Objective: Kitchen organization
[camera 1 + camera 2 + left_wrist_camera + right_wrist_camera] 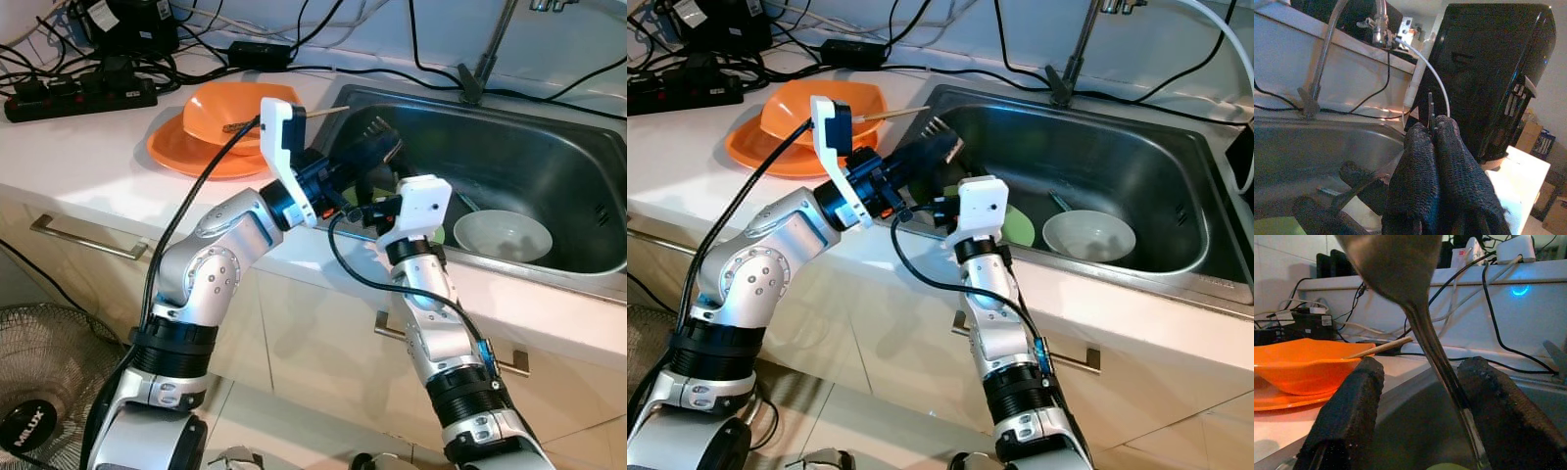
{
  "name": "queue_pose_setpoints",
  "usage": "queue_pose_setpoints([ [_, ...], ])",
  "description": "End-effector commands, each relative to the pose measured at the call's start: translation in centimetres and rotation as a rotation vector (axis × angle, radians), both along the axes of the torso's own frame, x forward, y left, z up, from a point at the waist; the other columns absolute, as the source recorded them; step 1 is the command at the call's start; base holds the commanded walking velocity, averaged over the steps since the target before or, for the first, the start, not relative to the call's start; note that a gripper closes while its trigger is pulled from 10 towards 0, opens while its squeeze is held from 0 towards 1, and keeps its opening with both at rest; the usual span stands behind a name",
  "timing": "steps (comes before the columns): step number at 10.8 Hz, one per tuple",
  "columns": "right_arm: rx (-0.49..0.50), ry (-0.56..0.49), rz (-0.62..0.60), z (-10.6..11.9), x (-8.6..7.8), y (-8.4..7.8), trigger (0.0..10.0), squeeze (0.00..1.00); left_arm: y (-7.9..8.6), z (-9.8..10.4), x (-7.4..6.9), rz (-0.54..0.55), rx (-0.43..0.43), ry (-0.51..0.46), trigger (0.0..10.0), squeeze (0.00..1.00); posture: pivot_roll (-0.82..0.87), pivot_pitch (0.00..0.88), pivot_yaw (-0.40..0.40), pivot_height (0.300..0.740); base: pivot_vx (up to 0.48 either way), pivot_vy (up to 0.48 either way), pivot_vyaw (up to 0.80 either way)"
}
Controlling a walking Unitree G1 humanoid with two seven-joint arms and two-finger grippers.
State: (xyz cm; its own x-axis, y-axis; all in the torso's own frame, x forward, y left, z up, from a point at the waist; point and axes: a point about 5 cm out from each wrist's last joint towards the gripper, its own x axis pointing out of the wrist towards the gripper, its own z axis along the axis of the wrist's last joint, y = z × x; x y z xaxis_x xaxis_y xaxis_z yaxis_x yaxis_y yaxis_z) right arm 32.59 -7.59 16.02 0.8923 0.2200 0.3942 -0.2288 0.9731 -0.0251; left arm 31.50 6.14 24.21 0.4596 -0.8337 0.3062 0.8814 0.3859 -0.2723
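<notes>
head view: I've got both arms crossed over the near-left corner of the sink [549,147]. left gripper [384,147] reaches over the rim, right gripper [364,210] just below it, pointing back toward the orange bowl [227,111], which sits on an orange plate [181,152] with 1 chopstick [294,117] poking out of it.

sink contents: white bowl [1087,235] and a green plate [1019,225] down in the basin, near each other.

left wrist view: left gripper's 2 fingers [1422,171] are pressed together with something thin and dark sticking out past the tips. Looks like the tines of a fork, clamped, but that's my read, it's blurry.

right wrist view: fork [1415,298] hangs tines-end up between the right gripper's fingers [1352,401], which are spread apart and not touching the shaft. So right is released, left carries it.

how I'd do it: close the right on the shaft low down, confirm it bites, only then let go with the left. Pull the arms apart slowly since they're crossed.

risk: fork slips and drops into the basin if I release too early.
</notes>
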Motion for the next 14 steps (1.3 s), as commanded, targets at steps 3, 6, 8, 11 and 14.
queue_pose_setpoints([
  [3,-0.004,-0.015,-0.023,0.25,0.03,-0.49,10.0,0.00,-0.05,-0.41,-0.19,-0.033,0.015,0.022,10.0,0.00,0.09,0.051,-0.002,0.740,0.000,0.000,0.00],
  [6,0.003,-0.003,-0.045,0.05,0.14,-0.76,0.0,0.00,0.29,-0.43,-0.05,-0.021,0.025,0.022,10.0,0.00,0.09,0.056,-0.004,0.740,0.000,0.000,0.00],
  [8,0.005,-0.002,-0.044,0.04,0.18,-0.77,0.0,0.00,0.36,-0.33,0.08,-0.013,0.027,0.016,10.0,0.00,0.10,0.057,-0.004,0.740,0.000,0.000,0.00],
  [11,0.006,-0.002,-0.041,0.07,0.18,-0.77,0.0,0.00,0.32,-0.25,0.14,-0.010,0.027,0.015,10.0,0.00,0.10,0.062,-0.005,0.740,0.000,0.000,0.00],
  [14,0.006,-0.002,-0.035,-0.01,0.07,-0.69,0.0,0.00,0.27,-0.32,0.11,-0.003,0.028,0.016,10.0,0.00,0.09,0.064,-0.005,0.740,0.000,0.000,0.00],
])
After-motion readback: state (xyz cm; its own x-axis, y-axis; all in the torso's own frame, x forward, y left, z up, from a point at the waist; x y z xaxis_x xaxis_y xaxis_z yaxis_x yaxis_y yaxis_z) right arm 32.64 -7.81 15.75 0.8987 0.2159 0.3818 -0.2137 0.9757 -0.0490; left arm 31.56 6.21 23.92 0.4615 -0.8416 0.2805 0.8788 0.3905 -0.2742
